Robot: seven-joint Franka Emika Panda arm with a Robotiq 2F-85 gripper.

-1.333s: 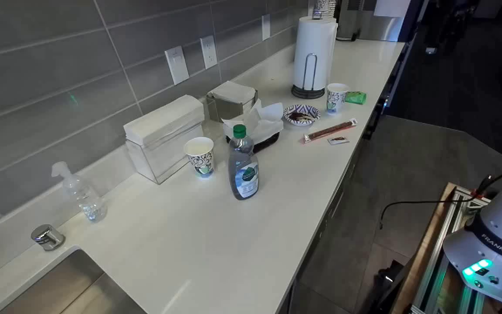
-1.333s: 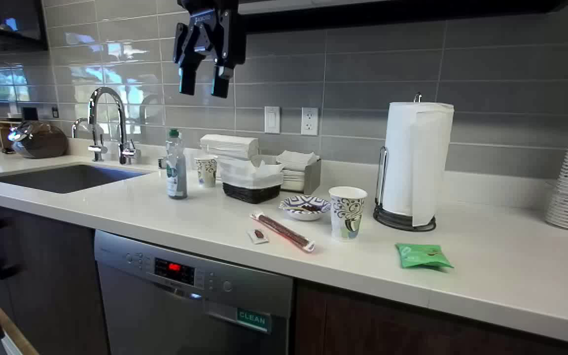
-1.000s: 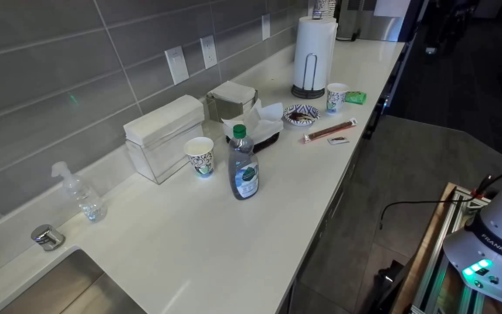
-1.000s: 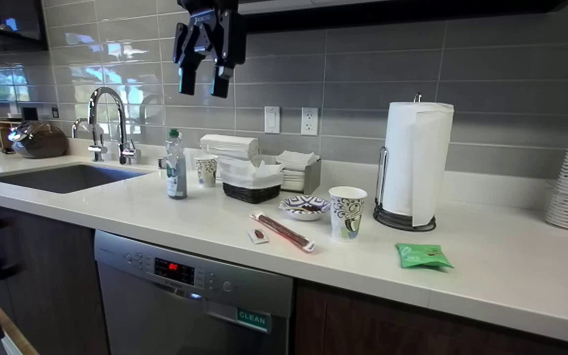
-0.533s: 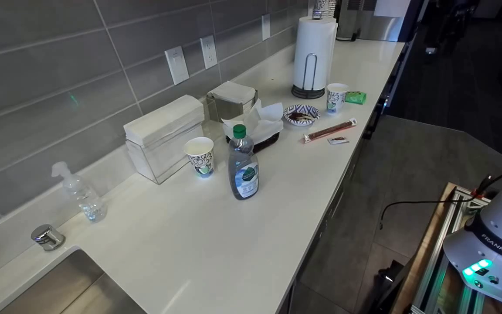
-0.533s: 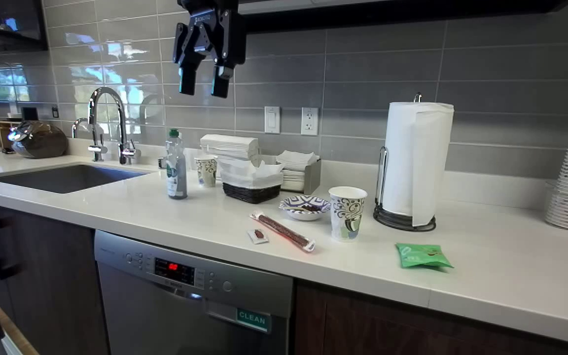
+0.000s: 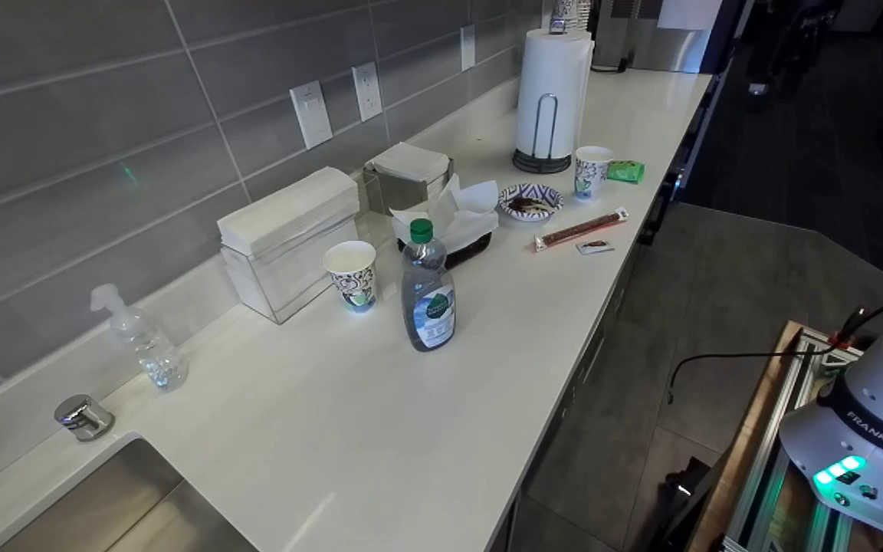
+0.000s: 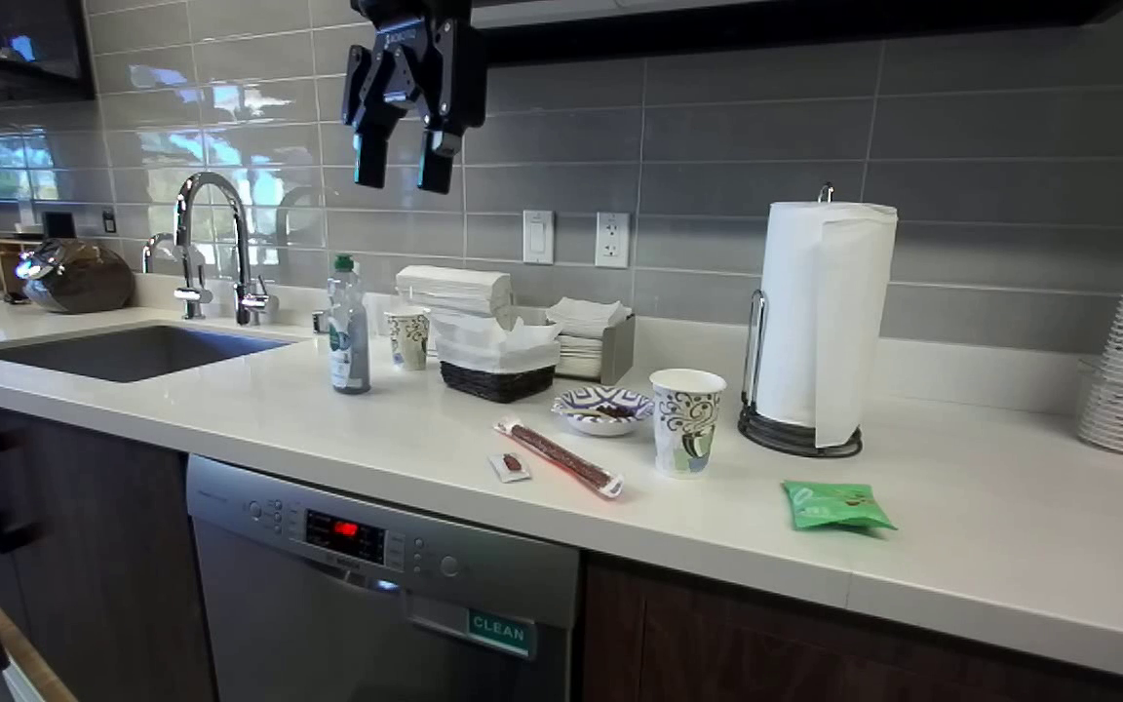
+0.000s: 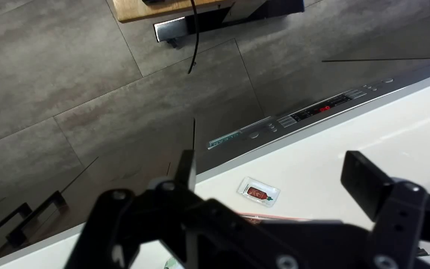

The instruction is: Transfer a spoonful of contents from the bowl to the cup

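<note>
The bowl is a low white paper bowl with a blue-purple pattern, on the counter in both exterior views. It holds something dark brown and a pale strip; I cannot tell if that is a spoon. Two patterned paper cups stand upright: one cup beside the bowl, another cup by the napkins. I cannot tell which is meant. My gripper is open and empty, high above the counter. In the wrist view its fingers are wide apart with nothing between them.
A soap bottle, a paper-lined black basket and napkin holders stand left of the bowl. A wrapped meat stick and sauce packet lie in front. A paper towel roll and green bag are to the right.
</note>
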